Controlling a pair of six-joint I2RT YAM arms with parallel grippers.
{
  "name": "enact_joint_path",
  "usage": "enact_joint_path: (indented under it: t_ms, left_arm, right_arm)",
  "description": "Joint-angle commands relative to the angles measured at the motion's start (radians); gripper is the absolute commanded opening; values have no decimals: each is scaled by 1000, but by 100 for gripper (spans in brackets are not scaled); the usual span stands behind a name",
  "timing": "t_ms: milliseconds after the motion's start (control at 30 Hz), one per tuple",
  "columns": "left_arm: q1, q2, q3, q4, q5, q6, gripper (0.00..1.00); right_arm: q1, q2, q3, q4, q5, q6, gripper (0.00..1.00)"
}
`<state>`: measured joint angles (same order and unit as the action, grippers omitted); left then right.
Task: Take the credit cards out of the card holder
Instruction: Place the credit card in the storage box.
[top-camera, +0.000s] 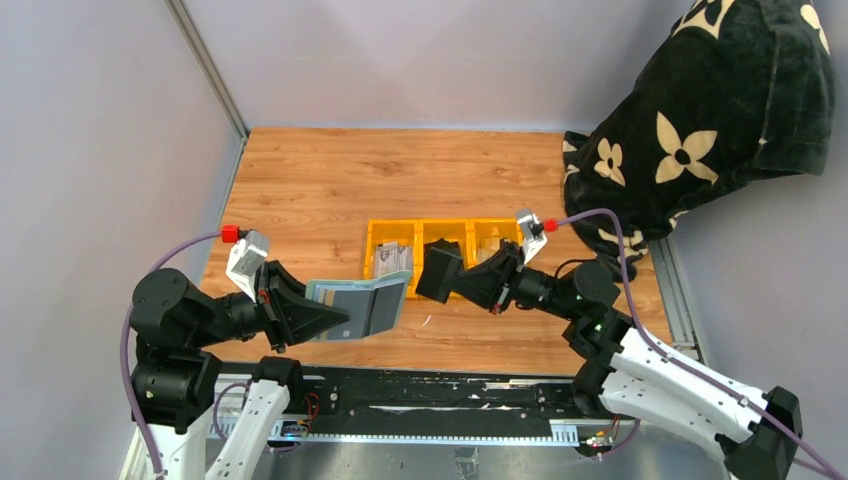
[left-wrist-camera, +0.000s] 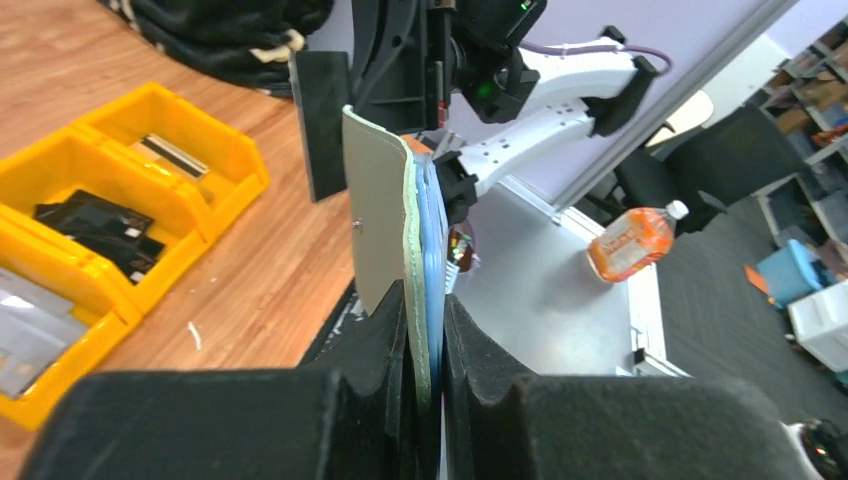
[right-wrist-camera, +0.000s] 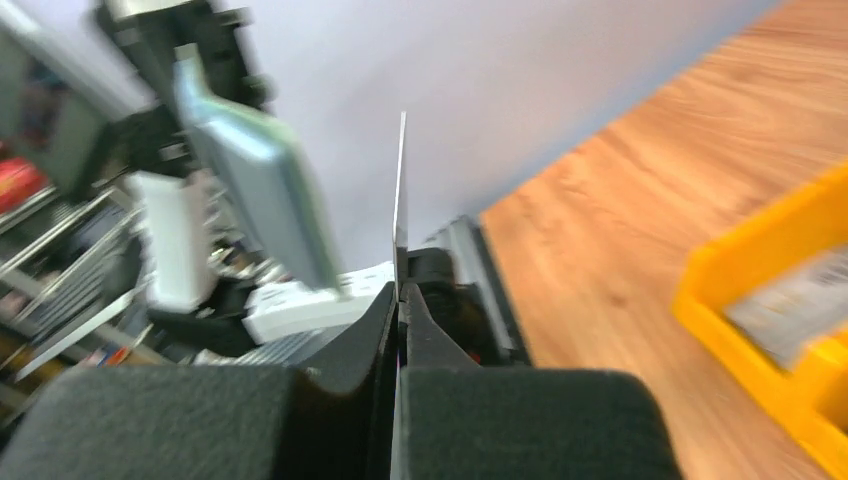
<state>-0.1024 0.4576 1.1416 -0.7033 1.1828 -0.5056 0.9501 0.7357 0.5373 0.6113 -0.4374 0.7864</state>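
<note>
My left gripper (top-camera: 338, 321) (left-wrist-camera: 427, 305) is shut on the near edge of the card holder (top-camera: 362, 304), a sage-green wallet held open above the table, blue-grey inside facing up. In the left wrist view the card holder (left-wrist-camera: 380, 215) stands edge-on between the pads. My right gripper (top-camera: 460, 279) (right-wrist-camera: 399, 295) is shut on one thin credit card (top-camera: 437, 270), which looks dark from above and sits just right of the wallet, apart from it. The card (right-wrist-camera: 402, 190) shows edge-on in the right wrist view, with the blurred wallet (right-wrist-camera: 262, 195) to its left.
A yellow three-compartment bin (top-camera: 440, 227) lies behind the grippers, with grey cards (top-camera: 392, 259) in its left compartment and a black lump (left-wrist-camera: 95, 225) in the middle one. A black flowered cushion (top-camera: 700, 110) fills the far right corner. Grey walls enclose the wooden table.
</note>
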Motion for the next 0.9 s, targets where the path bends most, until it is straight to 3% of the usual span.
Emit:
enact_joint_path:
  t_ms: [0, 200, 633, 867]
  left_arm:
    - [-6, 14, 36, -70, -80, 131, 0]
    - [-6, 4, 45, -70, -103, 167, 0]
    - [-6, -10, 68, -72, -91, 164, 0]
    - [-6, -13, 83, -69, -95, 151, 0]
  right_arm:
    - [-179, 12, 1, -289, 34, -59, 0]
    - [-278, 243, 114, -537, 154, -185, 0]
    - [-277, 716, 376, -605, 281, -288, 0]
    - [-270, 837, 410, -585, 329, -285, 2]
